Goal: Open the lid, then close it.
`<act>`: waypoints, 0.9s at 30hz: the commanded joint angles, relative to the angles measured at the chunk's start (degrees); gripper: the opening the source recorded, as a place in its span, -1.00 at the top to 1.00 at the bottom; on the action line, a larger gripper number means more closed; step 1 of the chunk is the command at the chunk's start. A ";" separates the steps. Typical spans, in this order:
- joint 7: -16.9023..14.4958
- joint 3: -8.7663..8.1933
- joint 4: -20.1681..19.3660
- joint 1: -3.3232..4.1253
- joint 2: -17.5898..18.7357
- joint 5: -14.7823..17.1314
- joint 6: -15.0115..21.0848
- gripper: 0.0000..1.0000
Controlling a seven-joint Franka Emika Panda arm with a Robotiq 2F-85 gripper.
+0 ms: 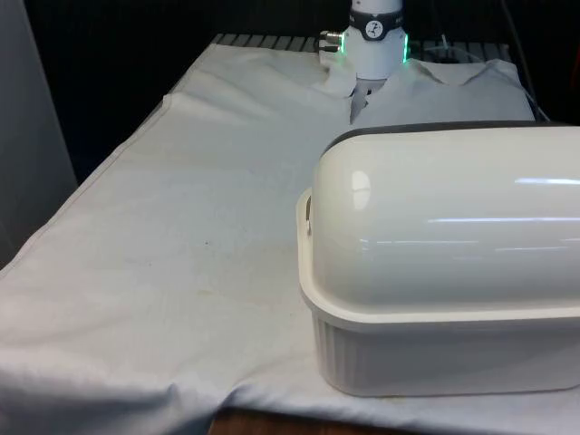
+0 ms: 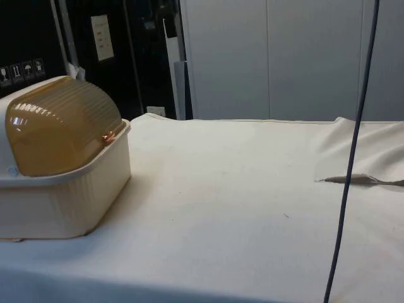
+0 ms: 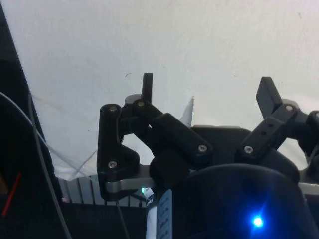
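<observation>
The gripper [image 3: 207, 94], fingers spread apart and empty, hangs over bare cloth [image 1: 181, 227] well apart from the bread box [image 2: 63, 189], whose closed amber lid [image 2: 60, 129] sits at the table's opposite end.

Table [image 1: 136, 272] under a white cloth [image 2: 252, 202], creased and bunched at the far end. 1 bread box [image 1: 435, 272] sits directly on the cloth: cream ribbed base, domed lid [image 2: 60, 126] down. Cloth edge hangs off the table corner just beside the box.
</observation>
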 commanded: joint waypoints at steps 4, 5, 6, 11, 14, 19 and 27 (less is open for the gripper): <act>1.03 0.69 -0.17 0.34 0.29 -0.17 1.26 -1.00; 1.26 0.97 -0.23 0.34 0.46 -0.29 1.66 -1.00; 1.43 1.15 -0.34 0.40 0.52 -0.34 1.95 -1.00; 1.49 1.60 -0.34 0.29 0.92 -0.29 2.06 -1.00; 2.01 1.78 -1.72 0.40 1.09 -1.20 4.76 -1.00; 2.12 1.95 -2.52 0.46 1.26 -1.72 6.19 -1.00; 2.06 2.23 -3.84 0.57 1.78 -1.95 9.22 -1.00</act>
